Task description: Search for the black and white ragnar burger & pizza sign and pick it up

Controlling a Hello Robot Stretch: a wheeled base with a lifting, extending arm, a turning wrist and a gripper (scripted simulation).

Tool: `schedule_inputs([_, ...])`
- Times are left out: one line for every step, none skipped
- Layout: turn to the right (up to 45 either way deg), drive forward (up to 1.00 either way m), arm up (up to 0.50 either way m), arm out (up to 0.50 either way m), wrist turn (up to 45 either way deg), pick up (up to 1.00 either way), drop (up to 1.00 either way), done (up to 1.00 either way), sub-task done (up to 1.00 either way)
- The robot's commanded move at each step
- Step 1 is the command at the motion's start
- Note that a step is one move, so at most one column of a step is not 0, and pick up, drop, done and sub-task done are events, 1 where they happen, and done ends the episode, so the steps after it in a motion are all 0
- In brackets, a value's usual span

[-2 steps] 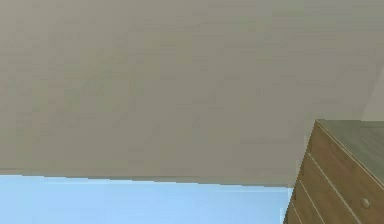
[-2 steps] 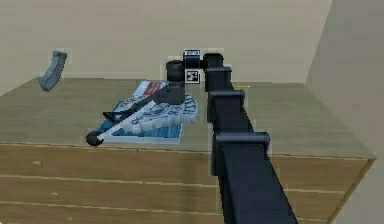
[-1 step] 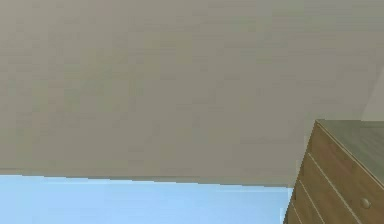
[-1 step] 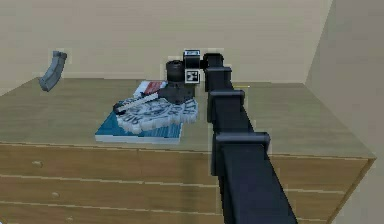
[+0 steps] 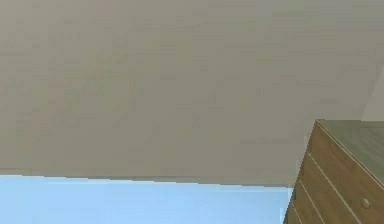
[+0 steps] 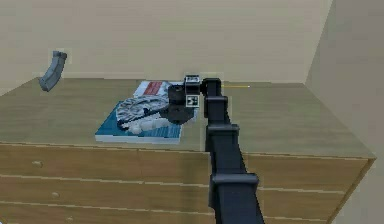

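Note:
A flat printed thing in blue, white and black [image 6: 140,115] lies on the top of a wooden dresser [image 6: 60,115] in the arm side view. I cannot make out a sign in it by shape. The dark arm [image 6: 228,160] rises from the bottom edge and reaches over the dresser top. My gripper [image 6: 178,103] is at the flat thing's right part, left of the two white squares [image 6: 203,84]. Whether it touches the thing cannot be told. I cannot tell whether the gripper holds anything.
A small grey slab [image 6: 52,70] shows against the beige wall above the dresser's far left. The dresser's drawer fronts [image 6: 100,175] run along the bottom. In the forward view stand a plain beige wall [image 5: 170,90], a light blue floor [image 5: 120,200] and a wooden dresser corner [image 5: 345,170].

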Motion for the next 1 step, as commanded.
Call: schedule_inputs([0.0,0.00,0.00,0.00,0.0,1.00,0.00,0.00,0.00])
